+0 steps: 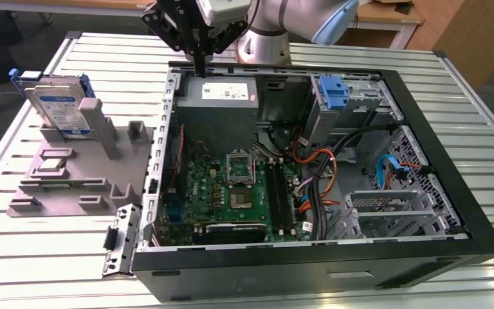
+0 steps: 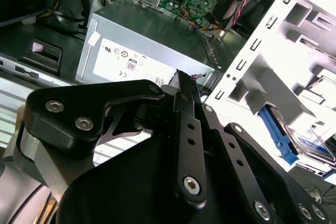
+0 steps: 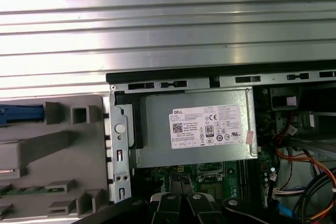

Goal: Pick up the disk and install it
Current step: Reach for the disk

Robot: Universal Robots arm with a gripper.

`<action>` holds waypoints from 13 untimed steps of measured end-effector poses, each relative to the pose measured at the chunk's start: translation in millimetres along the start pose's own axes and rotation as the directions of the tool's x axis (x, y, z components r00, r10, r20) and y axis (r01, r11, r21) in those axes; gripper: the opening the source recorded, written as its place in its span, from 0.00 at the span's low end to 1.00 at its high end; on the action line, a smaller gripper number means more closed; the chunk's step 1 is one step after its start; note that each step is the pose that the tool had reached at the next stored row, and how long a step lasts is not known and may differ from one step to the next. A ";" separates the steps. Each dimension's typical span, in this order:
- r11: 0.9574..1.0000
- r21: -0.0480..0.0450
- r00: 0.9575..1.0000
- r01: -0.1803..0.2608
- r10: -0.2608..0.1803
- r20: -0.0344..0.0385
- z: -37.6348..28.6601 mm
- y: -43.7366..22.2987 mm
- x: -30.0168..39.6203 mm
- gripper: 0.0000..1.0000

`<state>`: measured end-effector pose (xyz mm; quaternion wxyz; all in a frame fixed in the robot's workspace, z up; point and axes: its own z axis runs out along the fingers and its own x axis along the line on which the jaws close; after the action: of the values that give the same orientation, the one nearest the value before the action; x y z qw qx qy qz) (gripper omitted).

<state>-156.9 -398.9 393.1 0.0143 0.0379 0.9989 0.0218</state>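
The disk (image 1: 61, 106), a silver-grey hard drive in its blue carrier frame, stands on edge in a slot of the grey holder block (image 1: 67, 183). The block sits on the slatted metal surface (image 1: 58, 270), just beside the open computer case (image 1: 273, 283) on the exterior view's left. Nothing grips the disk. The gripper (image 1: 201, 69) hangs well apart from it, over the case's far rim, directly above the grey power supply (image 1: 221, 92) (the box with the white sticker). Its black fingers (image 2: 184, 103) appear pressed together, with nothing between them. Inside the case lie the green motherboard (image 1: 229, 187), orange and blue cables (image 1: 324, 174), and a blue plastic bracket (image 1: 334, 93) in the far drive bay.
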 end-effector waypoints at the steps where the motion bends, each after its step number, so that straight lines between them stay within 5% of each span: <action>1: 1.000 0.000 1.000 0.000 0.000 0.000 -0.1 -0.1 0.7 0.10; 13: 1.000 0.000 1.000 0.000 0.000 0.002 -0.2 -1.0 12.9 0.10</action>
<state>-169.8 -398.9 392.9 0.0152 0.0378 0.9989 0.0218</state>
